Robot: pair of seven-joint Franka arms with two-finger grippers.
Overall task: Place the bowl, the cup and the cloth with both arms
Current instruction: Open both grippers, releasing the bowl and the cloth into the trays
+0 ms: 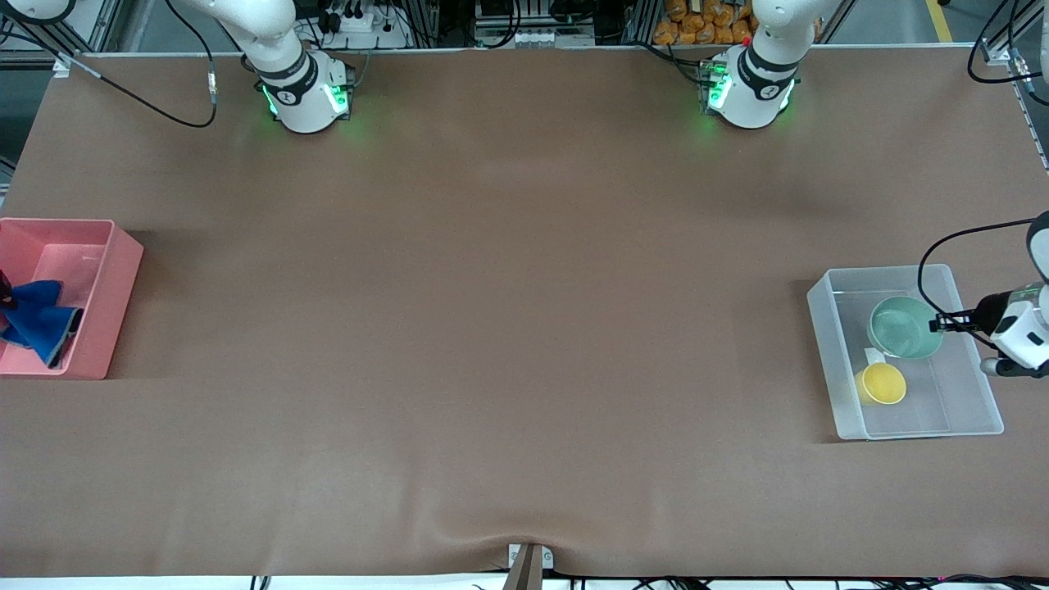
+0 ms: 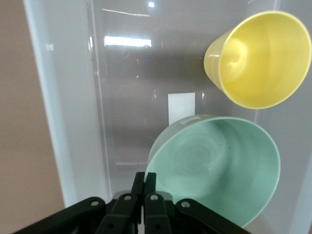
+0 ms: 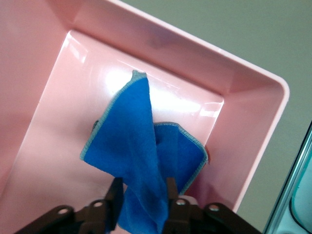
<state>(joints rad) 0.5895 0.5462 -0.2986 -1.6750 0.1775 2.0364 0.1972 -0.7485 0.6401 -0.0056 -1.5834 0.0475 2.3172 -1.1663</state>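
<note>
The mint-green bowl [image 1: 901,328] [image 2: 219,165] is tilted inside the clear bin [image 1: 828,328] at the left arm's end of the table. My left gripper [image 1: 942,324] [image 2: 145,174] is shut on its rim. The yellow cup [image 1: 883,383] [image 2: 263,58] stands upright in the same bin, nearer to the front camera than the bowl. The blue cloth [image 1: 37,319] [image 3: 131,131] drapes into the pink bin [image 1: 123,270] [image 3: 253,78] at the right arm's end. My right gripper [image 1: 3,293] [image 3: 141,183] is over that bin, fingers [image 3: 116,190] apart, with a fold of cloth hanging loosely between them.
A brown mat [image 1: 508,328] covers the table between the two bins. The arm bases [image 1: 307,98] [image 1: 750,90] stand along the table edge farthest from the front camera. A white label [image 2: 181,108] sits on the clear bin's floor.
</note>
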